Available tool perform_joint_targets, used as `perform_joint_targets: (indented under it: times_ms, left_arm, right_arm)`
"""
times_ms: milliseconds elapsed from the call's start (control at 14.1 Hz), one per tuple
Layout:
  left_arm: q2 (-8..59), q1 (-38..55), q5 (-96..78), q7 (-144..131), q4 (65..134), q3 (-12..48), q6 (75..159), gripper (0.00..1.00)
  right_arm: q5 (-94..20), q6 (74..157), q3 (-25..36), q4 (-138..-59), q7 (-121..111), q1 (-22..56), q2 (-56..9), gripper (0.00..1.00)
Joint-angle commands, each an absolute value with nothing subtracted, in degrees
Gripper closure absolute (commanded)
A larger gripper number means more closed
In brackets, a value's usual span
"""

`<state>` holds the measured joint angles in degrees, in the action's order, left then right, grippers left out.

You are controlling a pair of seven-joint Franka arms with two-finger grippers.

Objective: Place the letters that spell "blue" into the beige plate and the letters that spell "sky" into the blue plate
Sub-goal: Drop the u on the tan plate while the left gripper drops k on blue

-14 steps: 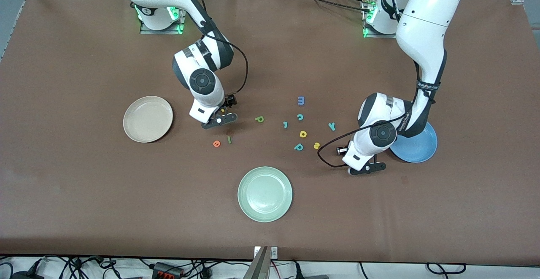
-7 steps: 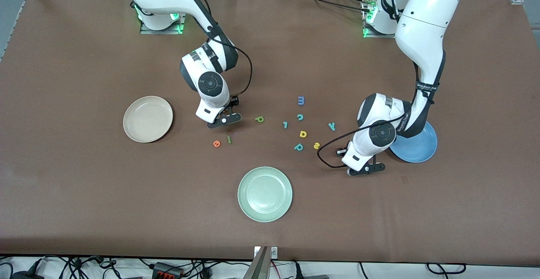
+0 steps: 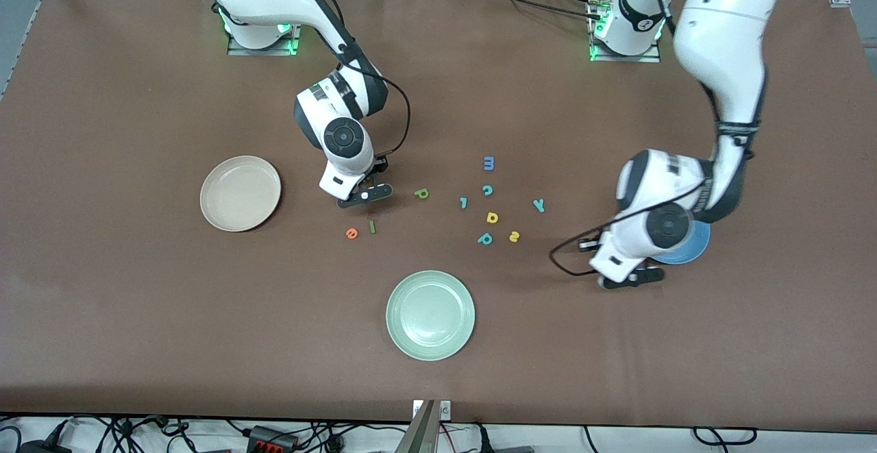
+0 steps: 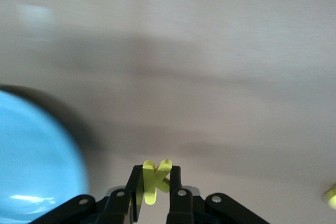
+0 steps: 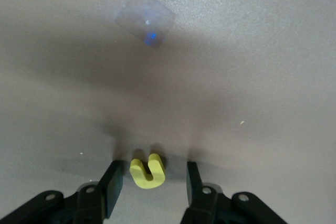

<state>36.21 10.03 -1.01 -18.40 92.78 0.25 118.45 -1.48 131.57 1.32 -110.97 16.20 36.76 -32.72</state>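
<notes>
Foam letters only, no printed text

Readable on the table (image 3: 137,343): blue m (image 3: 488,163), teal y (image 3: 539,205), yellow s (image 3: 514,236), yellow k (image 4: 154,179), yellow u (image 5: 147,171).

White arms (image 3: 723,21) with black joints, trailing black cables, black tools.

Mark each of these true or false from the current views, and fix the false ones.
1. The left claw grips the yellow k. True.
2. The right claw is clamped on the yellow u. False: its fingers stand open on either side of the u, which lies on the table.
3. The beige plate holds the orange e. False: the plate is bare; the e lies on the table beside the dark green l.
4. The pale green plate lies nearest the front camera. True.
</notes>
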Motion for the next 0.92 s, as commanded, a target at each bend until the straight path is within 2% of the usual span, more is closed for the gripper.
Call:
perform_joint_targets:
  times_ms: [0, 141, 283, 354, 424, 495, 566, 707, 848]
  left_arm:
    - [33.1, 3.9, -0.7, -9.3, 94.7, 0.8, 112.4, 0.9]
    - [33.1, 1.2, -0.6, -6.4, 96.6, 0.8, 111.1, 0.9]
    - [33.3, -1.5, -0.6, -4.0, 99.7, 0.9, 113.1, 0.9]
    - [33.2, -1.6, -0.6, -4.0, 101.1, 0.9, 114.9, 0.86]
    - [33.2, -1.4, -0.7, -4.0, 101.2, 0.9, 115.1, 0.66]
    - [33.1, -1.1, -0.7, -4.6, 101.1, 1.0, 115.0, 0.16]
    - [32.8, -1.1, -0.7, -4.7, 100.9, 1.3, 114.7, 0.0]
    - [31.0, -0.8, -0.7, -4.8, 101.0, 1.8, 113.4, 0.0]
    - [29.0, -0.4, -0.7, -5.1, 101.2, 5.5, 111.6, 0.0]
  right_arm:
    - [-1.9, 131.8, 1.8, -111.2, 17.0, 37.4, -33.0, 0.67]
    - [-1.9, 131.4, 1.8, -111.2, 17.0, 37.4, -33.0, 0.85]
    - [-1.9, 131.2, 1.8, -110.8, 16.8, 37.1, -32.6, 0.91]
    - [-1.9, 131.2, 1.9, -110.5, 16.6, 36.9, -32.2, 0.91]
    - [-1.9, 131.1, 2.4, -110.3, 16.5, 36.7, -30.8, 0.91]
    - [-1.8, 131.0, 3.1, -110.0, 15.6, 35.9, -29.6, 0.91]
    - [-1.8, 129.7, 4.2, -110.0, 15.2, 33.9, -28.1, 0.91]
    - [-1.5, 126.1, 5.4, -108.9, 11.9, 28.4, -27.1, 0.91]
    - [-1.5, 123.8, 5.5, -108.8, 10.7, 22.9, -25.6, 0.91]
